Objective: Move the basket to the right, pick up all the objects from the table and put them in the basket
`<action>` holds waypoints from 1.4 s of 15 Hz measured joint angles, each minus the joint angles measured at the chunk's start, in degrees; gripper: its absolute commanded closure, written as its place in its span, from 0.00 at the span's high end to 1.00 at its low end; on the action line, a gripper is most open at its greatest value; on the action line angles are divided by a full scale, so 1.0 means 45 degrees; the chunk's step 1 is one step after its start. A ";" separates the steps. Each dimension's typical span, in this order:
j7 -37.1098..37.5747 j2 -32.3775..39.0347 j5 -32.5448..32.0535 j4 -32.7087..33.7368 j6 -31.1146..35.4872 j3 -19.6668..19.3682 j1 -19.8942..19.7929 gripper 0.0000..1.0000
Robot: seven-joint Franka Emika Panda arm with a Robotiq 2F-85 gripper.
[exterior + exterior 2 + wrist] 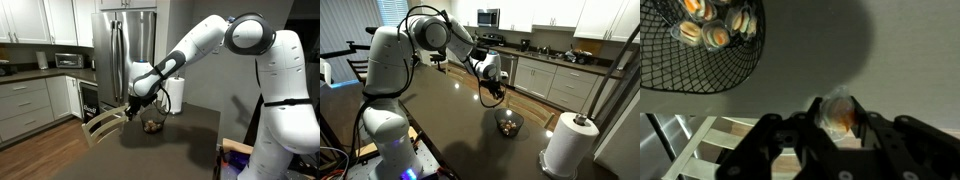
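In the wrist view my gripper (837, 112) is shut on one pale tan lumpy object (838, 110), held between the two dark fingers above the table (810, 50). The wire mesh basket (695, 70) sits at the upper left of that view with several tan objects (712, 30) inside it. In both exterior views the gripper (131, 112) (496, 93) hangs above the dark table, beside and apart from the basket (152, 126) (508, 124).
A pale wooden chair (103, 126) (730, 140) stands at the table edge below the gripper. A white paper towel roll (567, 142) (176, 95) stands on the table near the basket. Kitchen counters (560, 62) and a steel fridge (125, 45) lie behind.
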 measured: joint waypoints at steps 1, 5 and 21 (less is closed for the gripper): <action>0.0165 -0.0097 0.0000 -0.0164 0.0125 -0.0084 -0.0005 0.12; 0.0842 -0.0401 0.0003 -0.0852 0.0759 -0.0447 -0.0049 0.12; 0.2740 -0.1383 0.0005 -0.2912 0.2425 -0.1572 -0.0095 0.12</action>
